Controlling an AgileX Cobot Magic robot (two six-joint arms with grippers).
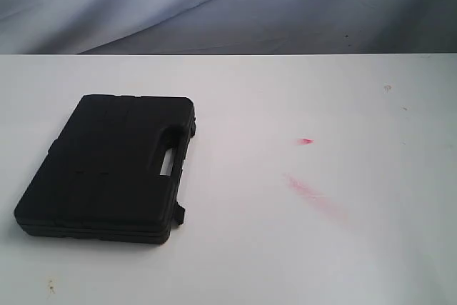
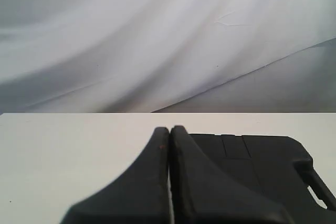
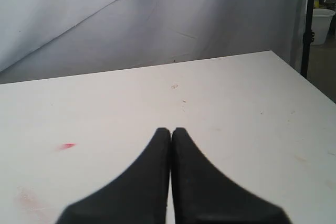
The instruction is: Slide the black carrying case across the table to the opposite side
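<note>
The black carrying case (image 1: 107, 166) lies flat on the left part of the white table (image 1: 285, 248), its handle side facing the middle. In the left wrist view the case (image 2: 262, 161) shows just beyond and beside my left gripper (image 2: 169, 129), whose black fingers are pressed together with nothing between them. My right gripper (image 3: 171, 130) is shut too, over bare table (image 3: 236, 108), with no case in that view. Neither gripper shows in the exterior view.
Red smears (image 1: 310, 191) and a small red spot (image 1: 305, 141) mark the tabletop right of the case; the spot (image 3: 66, 146) also shows in the right wrist view. A grey draped cloth (image 1: 228, 5) hangs behind the table's far edge. A white bucket (image 3: 323, 22) stands beyond the table.
</note>
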